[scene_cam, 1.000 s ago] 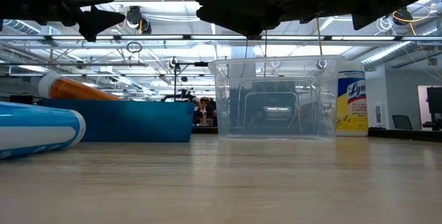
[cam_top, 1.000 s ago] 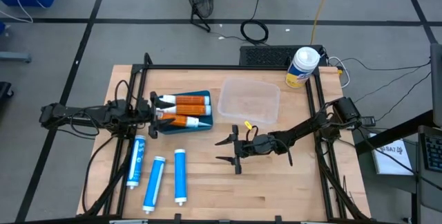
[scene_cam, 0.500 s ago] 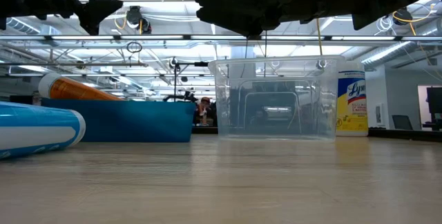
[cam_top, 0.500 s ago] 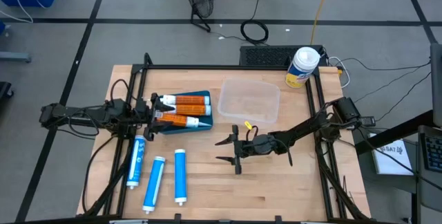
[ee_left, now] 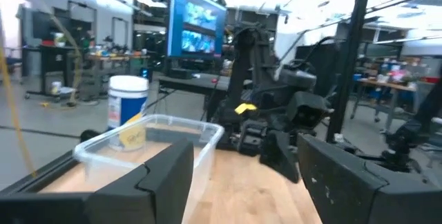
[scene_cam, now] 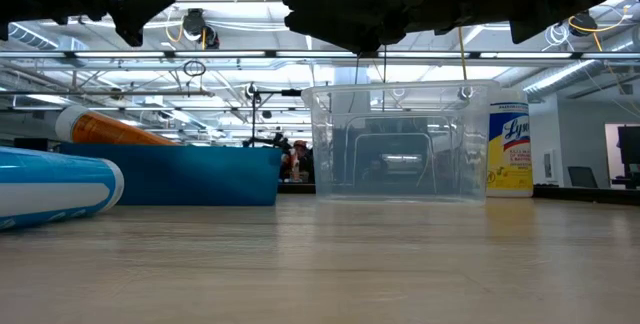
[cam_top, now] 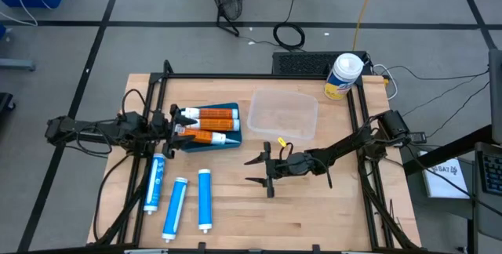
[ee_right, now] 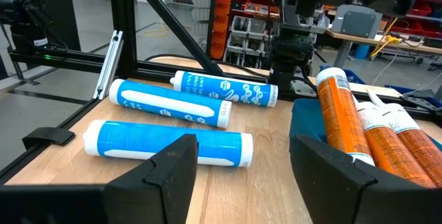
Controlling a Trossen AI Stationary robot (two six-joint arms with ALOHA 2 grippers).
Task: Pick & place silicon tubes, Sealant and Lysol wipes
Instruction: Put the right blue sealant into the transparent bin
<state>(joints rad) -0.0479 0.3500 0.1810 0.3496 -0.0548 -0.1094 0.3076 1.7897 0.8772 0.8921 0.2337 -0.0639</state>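
— Looking for the Lysol wipes (cam_top: 343,76): where do they stand from the clear bin (cam_top: 282,92)?

— Past the bin's far corner on the right arm's side, upright on the back edge of the worktop (cam_top: 314,207). They are near the bin but not touching it. The yellow body and white domed top show plainly from above, and the level view has the canister just beside the bin's wall.

— Does anything lie in the bin?

— Nothing that I can see; its walls are see-through and the wood shows under it.

— And the left gripper (cam_top: 176,132)?

— It hovers on the other side of the bin, over the outer end of the blue tray (scene_cam: 180,176), which sits just beside the bin. Its fingers are spread with a gap between them and nothing in that gap; it is released.

— What fills that tray?

— Orange nozzle tubes (cam_top: 208,117) with white caps, lying side by side lengthwise.

— The right gripper (cam_top: 249,171)?

— It is in front of the bin, nearer the worktop's front edge, above bare wood, and points toward the tray side. Its two fingers stand apart, holding nothing.

— The blue tubes (cam_top: 174,208)?

— Three of them lie flat on the wood, well apart from the bin, in front of the tray, roughly parallel, with none touching a gripper.
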